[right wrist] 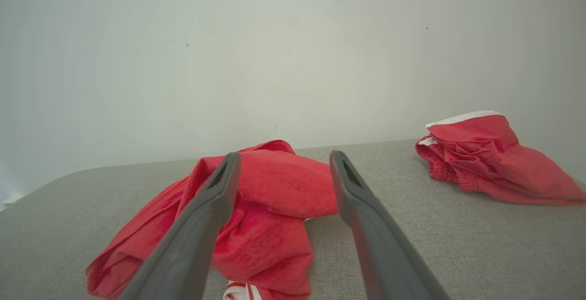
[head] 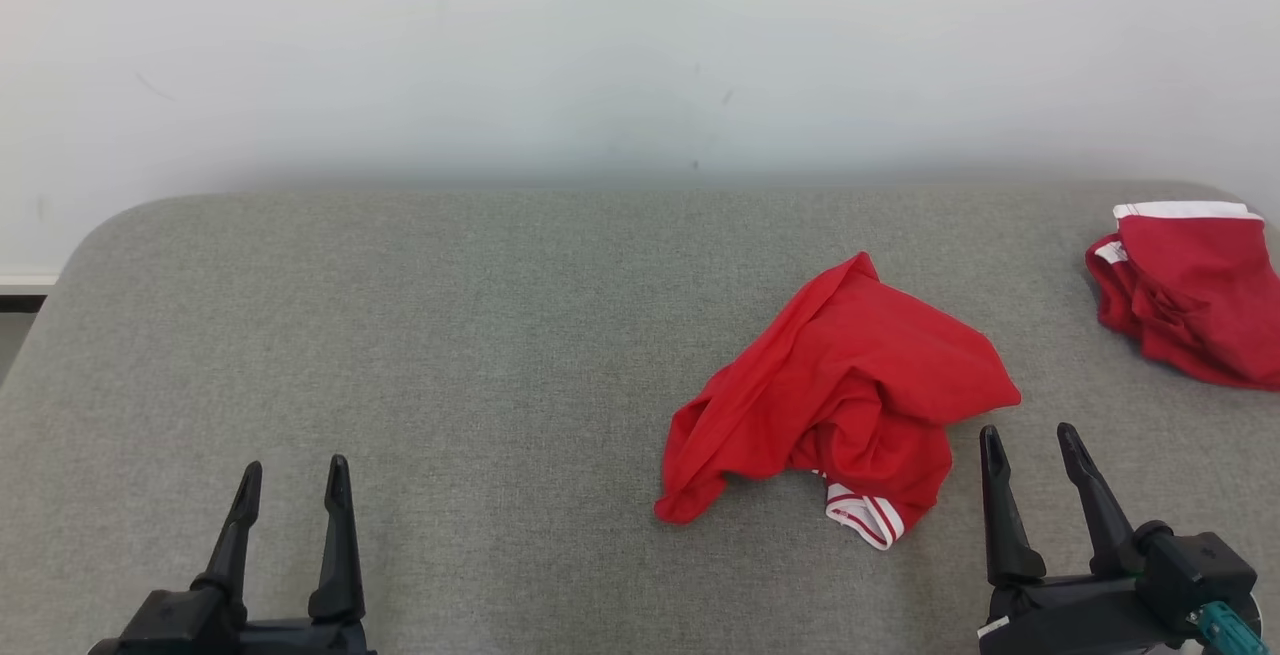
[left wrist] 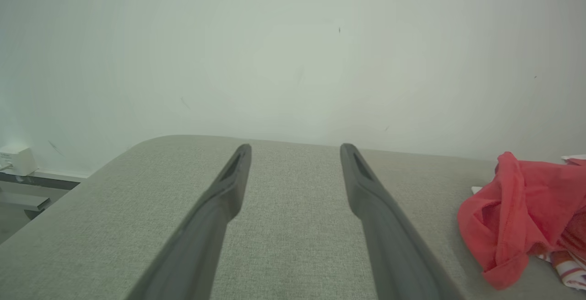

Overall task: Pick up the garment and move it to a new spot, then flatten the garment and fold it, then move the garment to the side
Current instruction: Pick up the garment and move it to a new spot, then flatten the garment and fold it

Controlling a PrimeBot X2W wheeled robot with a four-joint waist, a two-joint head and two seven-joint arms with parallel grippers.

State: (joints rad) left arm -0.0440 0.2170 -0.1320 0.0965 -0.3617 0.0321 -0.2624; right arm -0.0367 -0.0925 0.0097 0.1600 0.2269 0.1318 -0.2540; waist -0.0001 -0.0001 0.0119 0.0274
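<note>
Red garment [head: 850, 385] crumpled on grey surface [head: 400, 335]; left fingers [head: 338, 535], right fingers [head: 1000, 515] apart, empty.

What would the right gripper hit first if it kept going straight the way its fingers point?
Probably the wall behind the table: the open right gripper points level, over the crumpled red garment. It should pass above it, though depth is hard to judge.

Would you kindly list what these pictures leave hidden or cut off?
Crumpled red cloth garment with striped trim: its own folds hide its shape, every view.
Second red cloth garment with white band: cut off by head view's right edge.
</note>
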